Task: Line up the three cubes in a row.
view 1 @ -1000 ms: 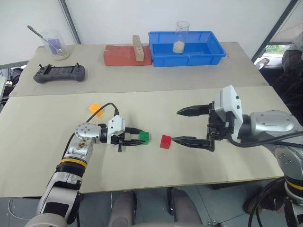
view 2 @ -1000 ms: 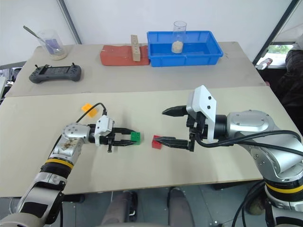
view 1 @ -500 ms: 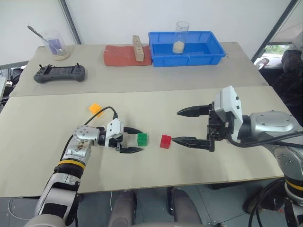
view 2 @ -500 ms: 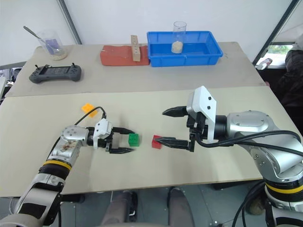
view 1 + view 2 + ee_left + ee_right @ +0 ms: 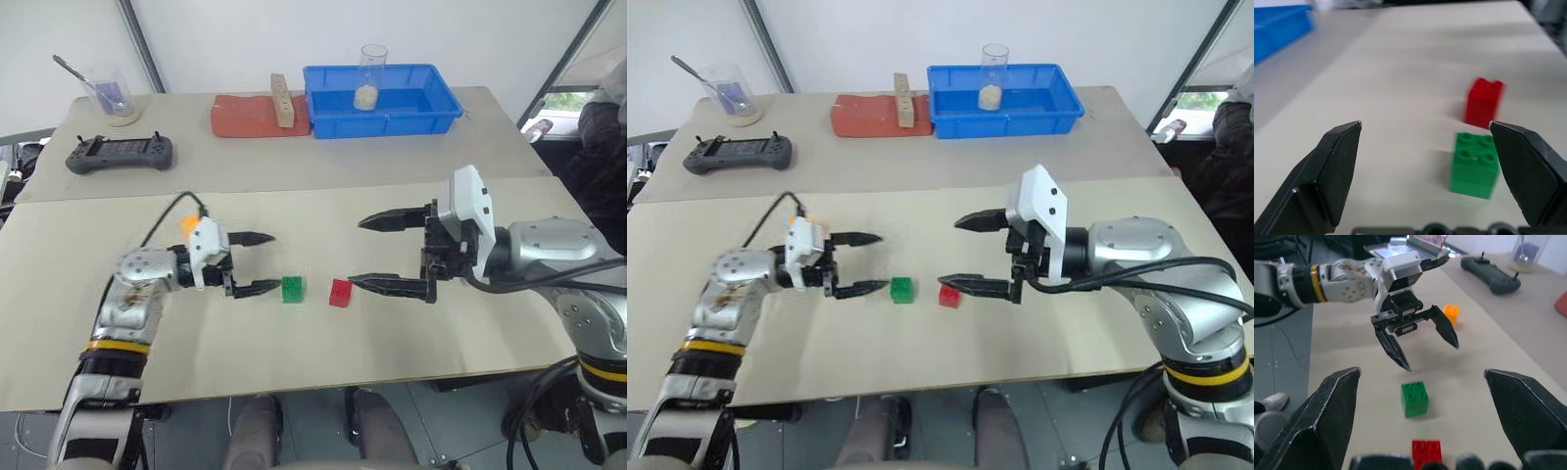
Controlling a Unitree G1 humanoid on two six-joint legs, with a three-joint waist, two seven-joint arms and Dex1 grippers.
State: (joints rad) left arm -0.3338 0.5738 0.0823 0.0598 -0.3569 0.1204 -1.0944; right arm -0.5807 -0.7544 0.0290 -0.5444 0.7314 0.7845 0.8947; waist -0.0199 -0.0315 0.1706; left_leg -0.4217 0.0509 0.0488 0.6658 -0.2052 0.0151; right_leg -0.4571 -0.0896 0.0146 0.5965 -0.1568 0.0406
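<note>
On the pale beige tabletop (image 5: 323, 372), the green studded plastic cube (image 5: 292, 289) sits studs up, the red one (image 5: 340, 293) at its 3 o'clock. My left pincer (image 5: 257, 262) gapes empty; my right pincer (image 5: 374, 252) too. The orange-yellow cube (image 5: 1451, 314), perhaps upright, lies at 10 o'clock.

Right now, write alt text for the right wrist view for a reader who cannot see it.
The left gripper hangs open above a pale table, just behind a green cube. A red cube sits nearer the camera, an orange-yellow cube behind the gripper, and a dark handheld controller lies farther back.
</note>
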